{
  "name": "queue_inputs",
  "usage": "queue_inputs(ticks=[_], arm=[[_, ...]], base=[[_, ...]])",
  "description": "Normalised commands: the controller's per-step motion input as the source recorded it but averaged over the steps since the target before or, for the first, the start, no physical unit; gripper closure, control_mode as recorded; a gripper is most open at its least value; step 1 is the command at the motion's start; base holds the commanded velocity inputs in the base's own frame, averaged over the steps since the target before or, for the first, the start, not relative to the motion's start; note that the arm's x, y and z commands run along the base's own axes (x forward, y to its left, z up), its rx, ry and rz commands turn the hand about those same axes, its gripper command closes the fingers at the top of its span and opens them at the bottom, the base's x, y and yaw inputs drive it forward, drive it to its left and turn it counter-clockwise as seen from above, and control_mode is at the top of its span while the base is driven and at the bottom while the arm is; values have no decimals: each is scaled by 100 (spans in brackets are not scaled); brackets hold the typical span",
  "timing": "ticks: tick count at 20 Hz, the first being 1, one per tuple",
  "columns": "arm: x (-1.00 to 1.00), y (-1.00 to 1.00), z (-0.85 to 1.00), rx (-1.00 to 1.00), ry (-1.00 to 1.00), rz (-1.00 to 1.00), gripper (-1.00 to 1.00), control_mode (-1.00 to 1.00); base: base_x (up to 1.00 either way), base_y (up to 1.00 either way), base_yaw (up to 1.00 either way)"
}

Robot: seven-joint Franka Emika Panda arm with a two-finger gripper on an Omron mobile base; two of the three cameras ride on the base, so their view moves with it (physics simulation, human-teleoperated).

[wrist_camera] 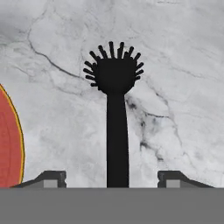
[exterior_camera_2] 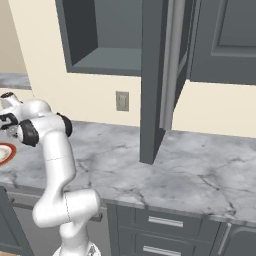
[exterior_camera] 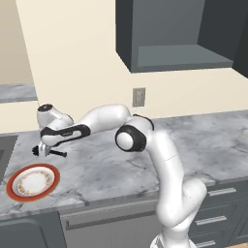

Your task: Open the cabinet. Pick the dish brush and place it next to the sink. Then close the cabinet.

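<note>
The all-black dish brush (wrist_camera: 115, 109) points away from the hand, its bushy head over grey marble and its thin handle running back between the fingertips. My gripper (wrist_camera: 112, 177) is open, with a wide gap on each side of the handle. In the left base view the gripper (exterior_camera: 42, 151) hangs low over the counter with the dish brush (exterior_camera: 58, 154) under it, just right of the sink (exterior_camera: 5, 152). I cannot tell whether the brush rests on the counter. The dark grey cabinet (exterior_camera: 179, 34) on the wall stands open, its door (exterior_camera_2: 159, 80) swung out over the counter.
A red-rimmed white plate (exterior_camera: 33, 182) lies near the counter's front edge, just below the gripper; its rim (wrist_camera: 8, 144) shows at the left of the hand view. A wall outlet (exterior_camera: 139, 97) sits above the marble counter (exterior_camera: 193, 145). Drawers (exterior_camera_2: 165, 222) run under the counter.
</note>
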Motion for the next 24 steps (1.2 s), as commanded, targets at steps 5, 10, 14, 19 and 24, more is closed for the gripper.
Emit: queue_inputs(ticks=[5,10,14,19,24], arm=[[-96,-48,32,4,-8,0,-100,-100],[-100,-82,41,9,-7,-3,-100,-100],[-91,-92,55,12,-3,-6,-100,-100],[-86,-87,29,24,0,-13,-100,-100],[-76,-84,44,28,0,-24,-100,-100]], base=[[0,0,0],[0,0,0],[0,0,0],[0,0,0],[0,0,0]])
